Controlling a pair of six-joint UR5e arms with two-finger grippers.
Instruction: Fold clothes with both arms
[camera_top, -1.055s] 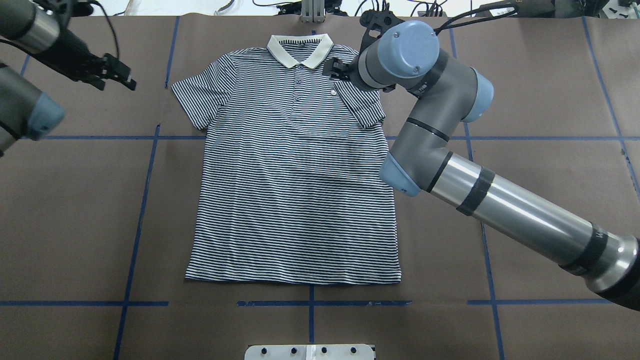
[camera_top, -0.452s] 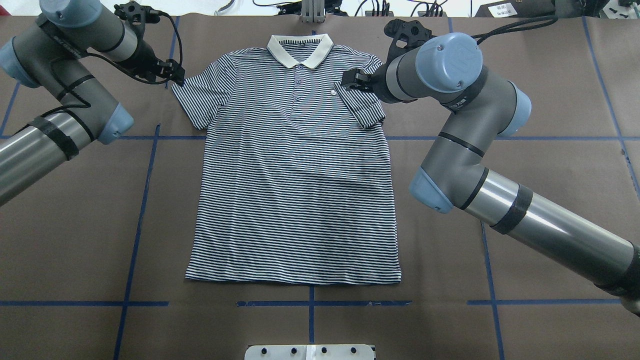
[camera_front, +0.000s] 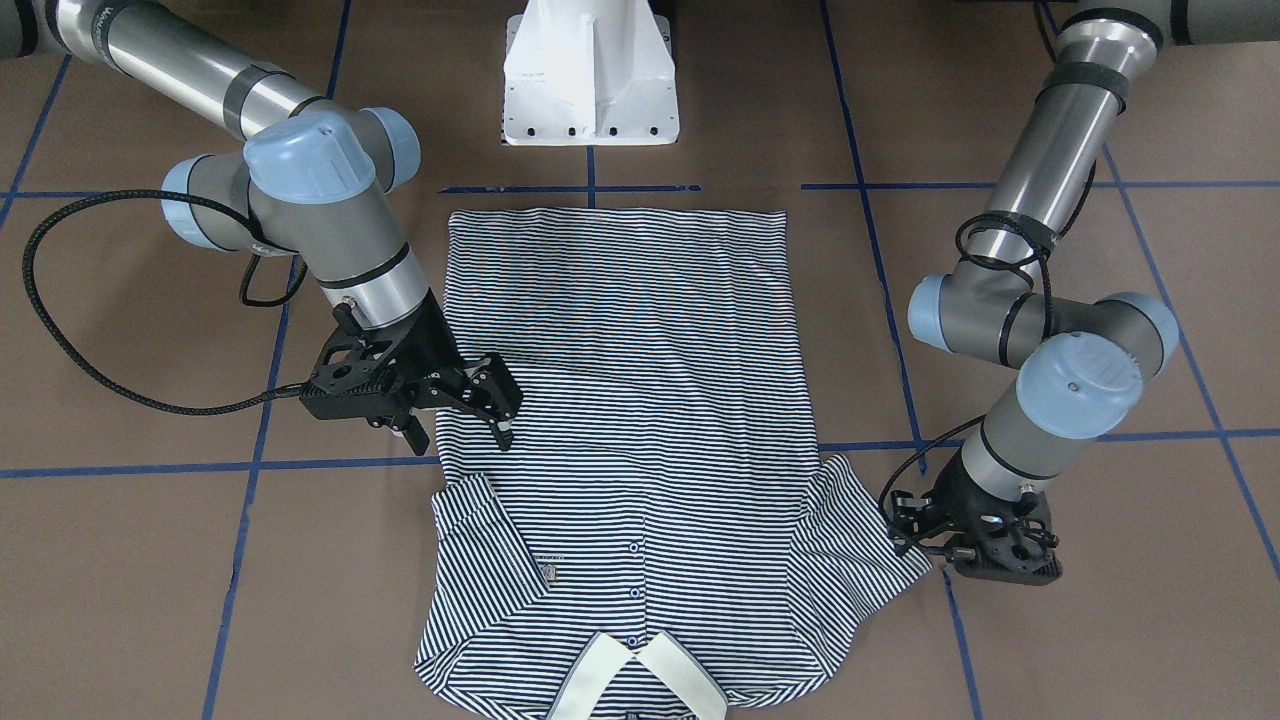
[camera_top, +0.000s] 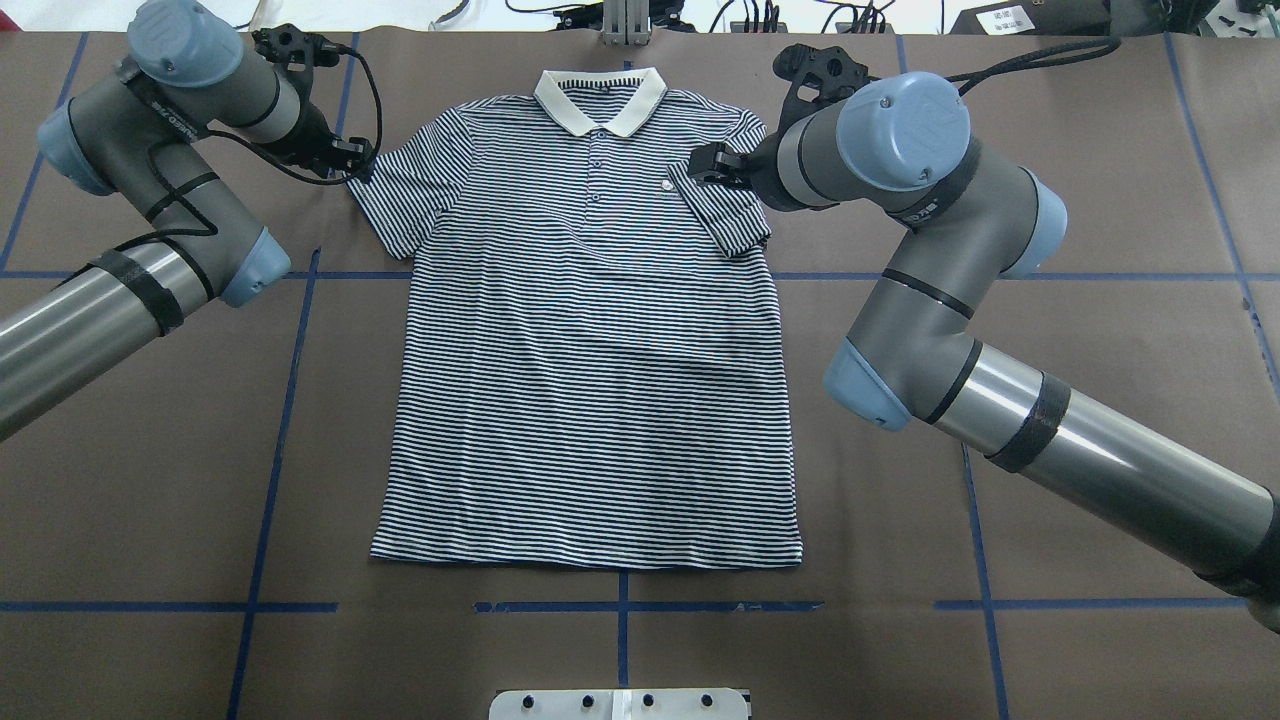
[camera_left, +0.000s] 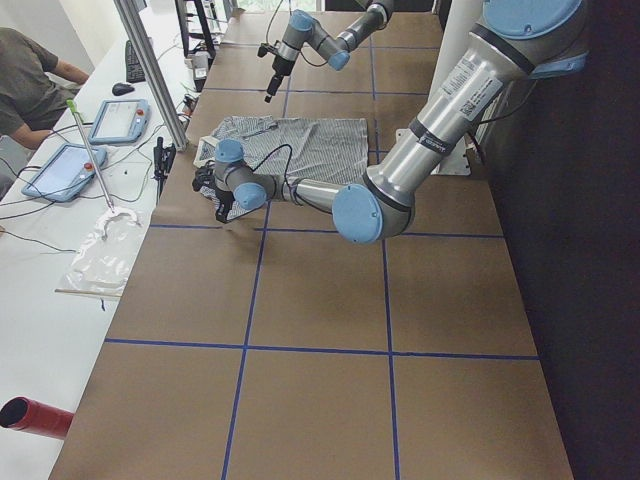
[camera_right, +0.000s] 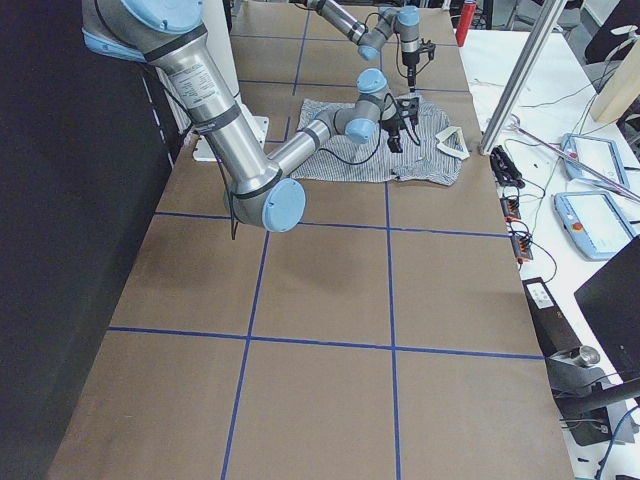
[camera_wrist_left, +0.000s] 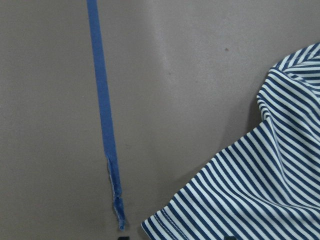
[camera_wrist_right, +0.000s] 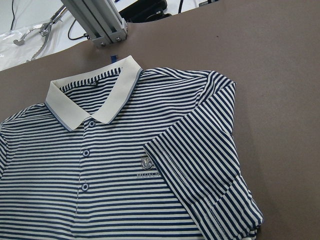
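Squarely on the tabletop (camera_top: 1100, 300) lies the polo shirt (camera_top: 590, 380), buttons up; the left end effector (camera_top: 355, 160) gapes at one sleeve hem, the right end effector (camera_top: 705, 165) spread-fingered over the other, folded-in sleeve.

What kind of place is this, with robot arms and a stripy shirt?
Probably a robot lab, not a home. A left arm and right arm reach over a table gridded with blue tape, a shirt spread on it, and control tablets lie on a desk alongside.

Robot lab: teach pendants (camera_left: 118, 120), taped table (camera_top: 150, 450).
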